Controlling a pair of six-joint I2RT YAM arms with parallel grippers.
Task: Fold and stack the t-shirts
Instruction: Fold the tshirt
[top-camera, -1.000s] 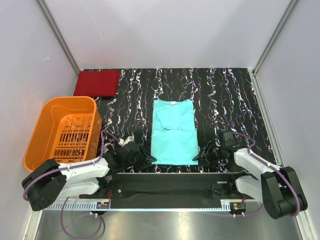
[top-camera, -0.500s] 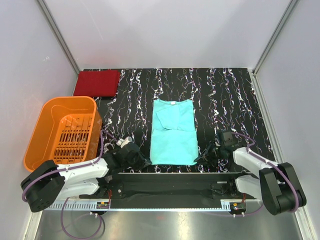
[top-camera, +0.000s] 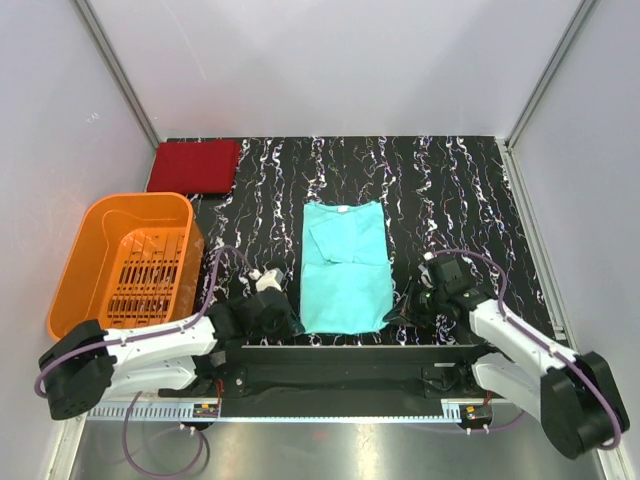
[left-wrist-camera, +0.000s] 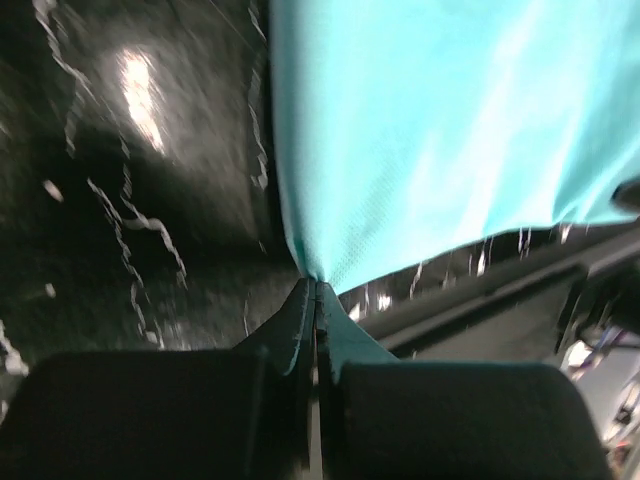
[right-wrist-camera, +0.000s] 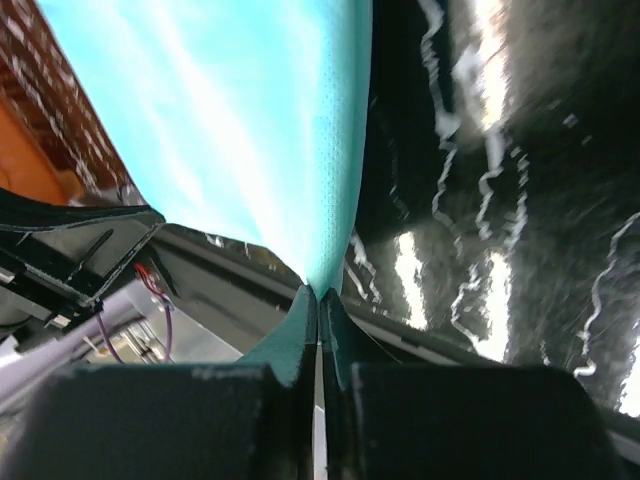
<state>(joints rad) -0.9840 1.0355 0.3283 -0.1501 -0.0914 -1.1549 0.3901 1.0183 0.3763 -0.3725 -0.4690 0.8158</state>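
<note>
A light teal-green t-shirt (top-camera: 346, 265) lies flat in the middle of the black marbled table, sleeves folded in, collar at the far end. My left gripper (top-camera: 296, 325) is shut on its near left corner; in the left wrist view the teal-green t-shirt (left-wrist-camera: 440, 120) runs into the closed left gripper (left-wrist-camera: 316, 288). My right gripper (top-camera: 394, 316) is shut on its near right corner, and in the right wrist view the teal-green t-shirt (right-wrist-camera: 230, 120) narrows into the closed right gripper (right-wrist-camera: 318, 295). A dark red t-shirt (top-camera: 194, 166) lies folded at the far left corner.
An orange slatted basket (top-camera: 75, 260) stands at the left of the table, beside my left arm. White walls close in the table on three sides. The arms' black mounting rail (top-camera: 340, 365) runs along the near edge.
Both grippers have closed from partly open onto the near corners of the teal-green t-shirt. Both rose slightly, and the hem is drawn up a little.
</note>
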